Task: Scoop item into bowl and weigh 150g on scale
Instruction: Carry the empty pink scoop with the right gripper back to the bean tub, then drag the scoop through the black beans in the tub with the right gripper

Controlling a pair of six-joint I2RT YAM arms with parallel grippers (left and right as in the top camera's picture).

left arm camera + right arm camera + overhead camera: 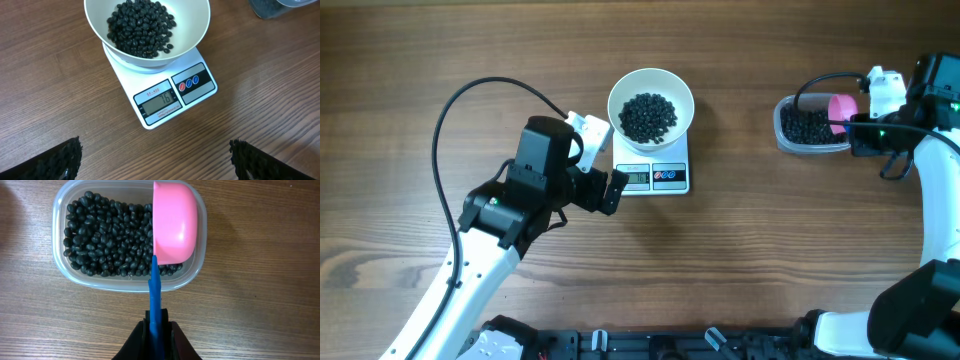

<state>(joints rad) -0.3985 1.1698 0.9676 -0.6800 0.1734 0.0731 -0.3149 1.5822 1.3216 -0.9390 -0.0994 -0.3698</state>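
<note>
The left claw point(157, 164) is wide open, just before the scale point(127, 80). On it sits the white bowl point(197, 30) of tiny round black beans point(142, 27). The right claw point(156, 330) pinches the pink scoop point(172, 225) by its blue handle, over the tub point(59, 265).

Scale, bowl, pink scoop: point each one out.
scale point(160, 102), left wrist view, on its display.
bowl point(194, 25), left wrist view, on its bare inner wall.
pink scoop point(173, 225), right wrist view, middle of the cup.

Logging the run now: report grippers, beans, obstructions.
Left gripper open, empty, near scale. Right gripper shut on scoop at tub. Beans in bowl on scale. Nothing between tub and bowl.
</note>
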